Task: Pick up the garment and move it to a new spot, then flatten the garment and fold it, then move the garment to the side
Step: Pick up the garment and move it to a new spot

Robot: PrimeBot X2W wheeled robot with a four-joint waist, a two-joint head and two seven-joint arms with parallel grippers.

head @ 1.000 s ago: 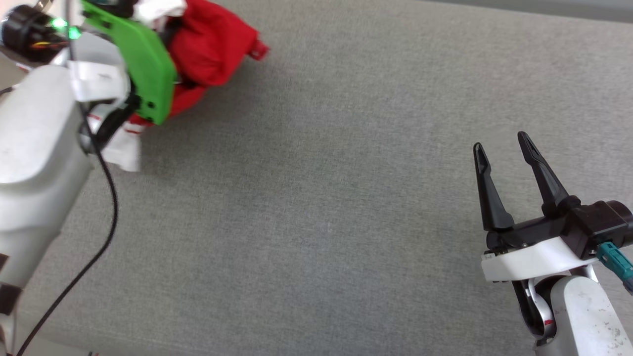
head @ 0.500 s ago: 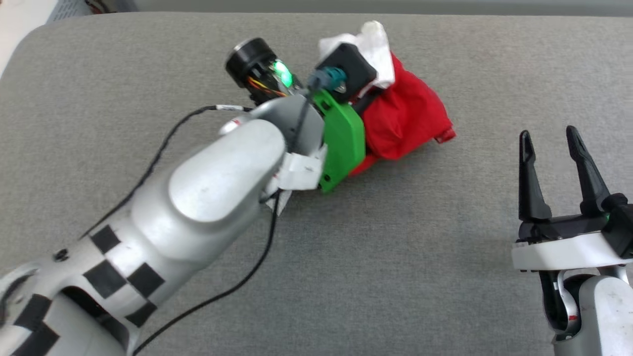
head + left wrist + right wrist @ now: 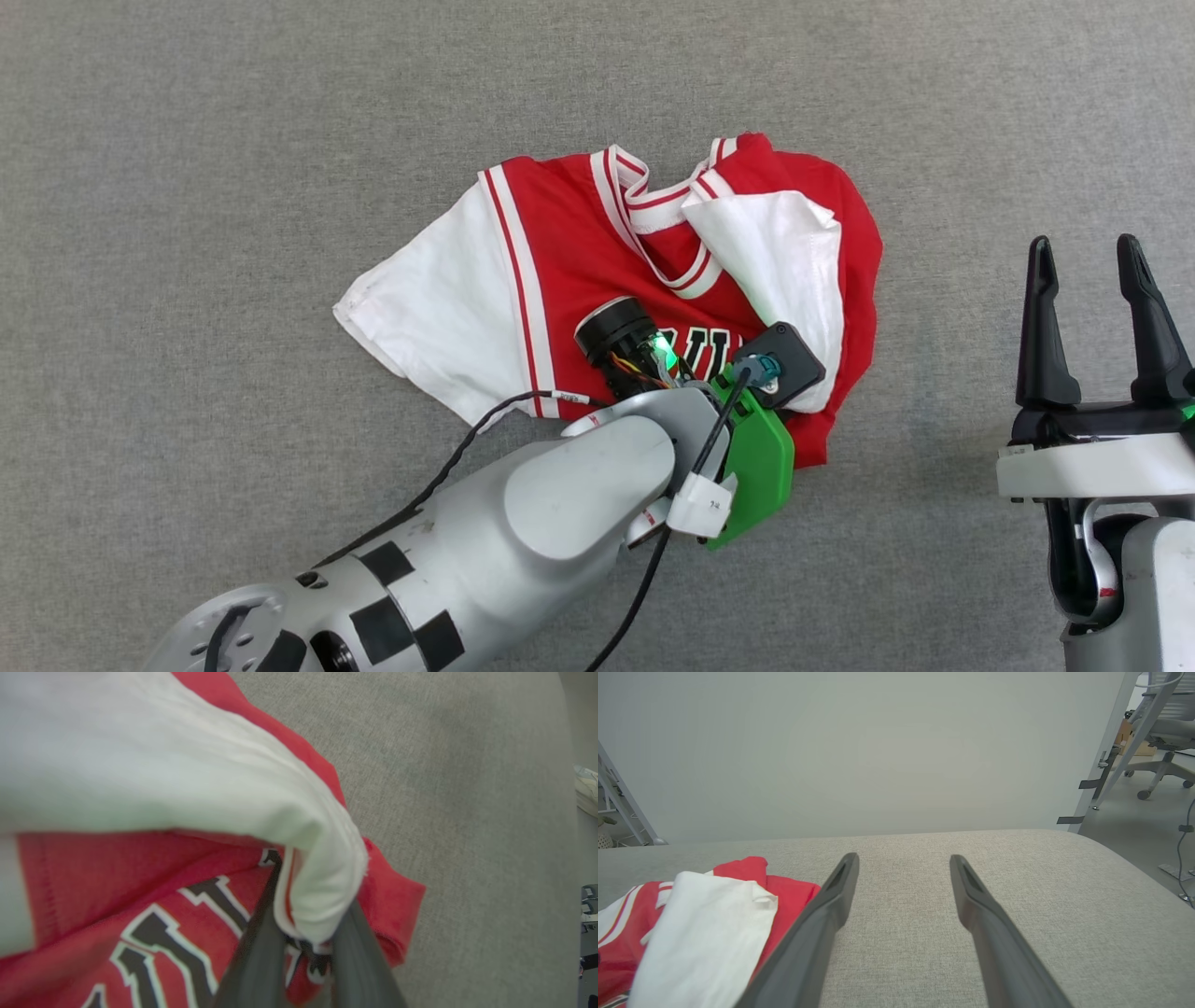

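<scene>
Grey cloth covers the counter (image 3: 187, 140), and a plain pale wall (image 3: 878, 742) stands behind it. The shirt (image 3: 560, 224) lies near the middle of the counter, crumpled and not flat. It is red, with white sleeves and red and white stripes at the neck. One sleeve spreads out to the left. The other white sleeve (image 3: 187, 788) is folded over the red front. Black letters with white edges peek out on the front, partly hidden by the left arm (image 3: 560, 504), which reaches over the lower part of the shirt. The left pincer (image 3: 313, 914) is pressed nearly together. It pinches the edge of the folded sleeve between its two dark fingers (image 3: 261, 961). The right pincer (image 3: 1085, 247) is off to the right of the shirt, apart from it, over bare counter. Its fingers are spread wide and hold nothing. An office chair (image 3: 1167, 732) stands far off past the counter's right end.
</scene>
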